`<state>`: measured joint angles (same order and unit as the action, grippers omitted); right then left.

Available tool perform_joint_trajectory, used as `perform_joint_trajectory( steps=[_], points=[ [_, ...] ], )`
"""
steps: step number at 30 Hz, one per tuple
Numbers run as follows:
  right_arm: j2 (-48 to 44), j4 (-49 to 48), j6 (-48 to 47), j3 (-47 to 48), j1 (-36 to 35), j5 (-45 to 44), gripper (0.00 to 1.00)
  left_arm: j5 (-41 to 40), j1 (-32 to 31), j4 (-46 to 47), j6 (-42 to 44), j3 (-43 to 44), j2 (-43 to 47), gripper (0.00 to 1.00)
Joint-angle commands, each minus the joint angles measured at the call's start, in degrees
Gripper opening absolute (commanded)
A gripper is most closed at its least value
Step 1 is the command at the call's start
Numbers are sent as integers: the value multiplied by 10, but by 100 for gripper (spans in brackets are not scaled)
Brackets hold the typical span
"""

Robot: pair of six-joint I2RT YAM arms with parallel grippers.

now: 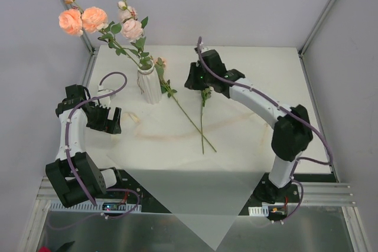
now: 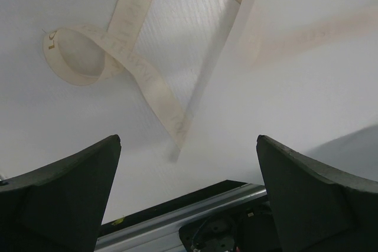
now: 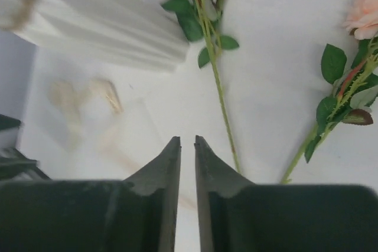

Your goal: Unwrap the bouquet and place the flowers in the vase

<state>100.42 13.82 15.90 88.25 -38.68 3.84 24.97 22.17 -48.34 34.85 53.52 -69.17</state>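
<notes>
Vase stands back-left on table, several roses in it; two stems lie crossed just right of it. R claw near them, fingers nearly pressed together, thin slit, nothing btwn. L claw spread wide over ribbon on table, partly under wrapping sheet

1. Vase: white ceramic, ribbed, smooth with a soft satin finish.
2. Ribbon, upper left of the left wrist view: pale, matt, paper-like, finely textured.
3. Table top: white, matt.
4. Wrapping sheet, lower centre of the top view: thin, translucent, frosted.
5. Left gripper: fingers black, matt, plastic-looking.
6. Rail, lower right of the top view: bare metal, dull sheen.
</notes>
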Motion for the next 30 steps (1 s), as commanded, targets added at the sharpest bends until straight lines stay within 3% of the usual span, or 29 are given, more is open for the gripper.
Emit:
perform_joint_trajectory(
  steps=[1,4,9,18,30],
  points=[
    [98,117,-100,94,-17,42,30,9,1,-4,7,5,-6,99],
    [158,147,-139,140,-31,33,54,10,1,-4,7,5,3,99],
    [264,191,-177,255,-52,19,70,5,1,-4,10,-2,12,99],
    [348,203,-206,317,-56,-60,63,0,1,-4,10,1,5,99],
    [404,223,-214,367,-59,-84,39,-7,1,-4,14,-3,2,99]
  ],
)
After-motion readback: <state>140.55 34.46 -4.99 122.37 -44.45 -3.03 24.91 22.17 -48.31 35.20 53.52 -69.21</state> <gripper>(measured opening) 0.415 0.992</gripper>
